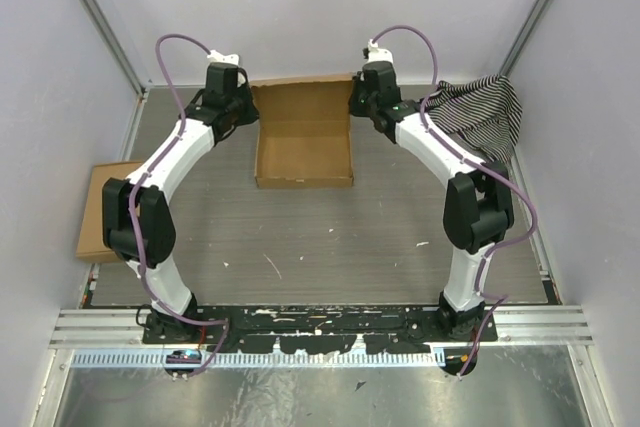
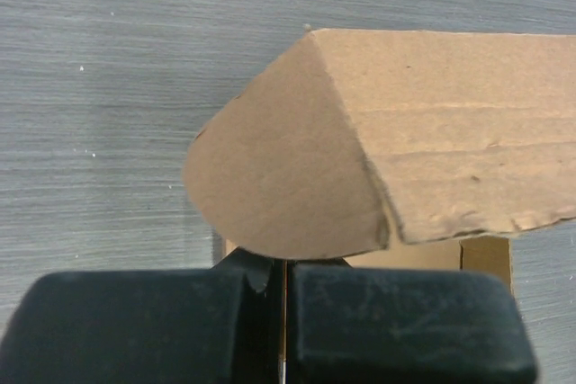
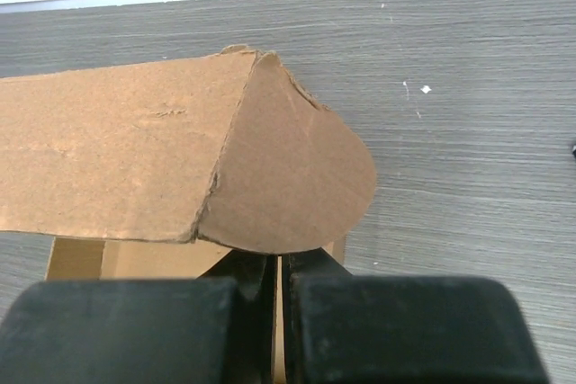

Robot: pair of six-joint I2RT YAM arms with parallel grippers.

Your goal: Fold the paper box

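The brown paper box [image 1: 304,142] lies open at the back middle of the table, its side walls up and its lid panel raised at the far end. My left gripper [image 1: 243,107] is at the box's far left corner and my right gripper [image 1: 360,99] at its far right corner. In the left wrist view the left gripper [image 2: 281,265] is shut on a thin cardboard edge, just below a rounded tab [image 2: 279,186]. In the right wrist view the right gripper [image 3: 277,260] is shut on a cardboard edge in the same way, below the other rounded tab [image 3: 292,173].
A narrower oblong cardboard piece [image 1: 105,209] lies at the left table edge. A black-and-white striped cloth [image 1: 482,112] is bunched at the back right, close to the right arm. Enclosure walls stand on three sides. A metal rail [image 1: 320,327] runs along the front.
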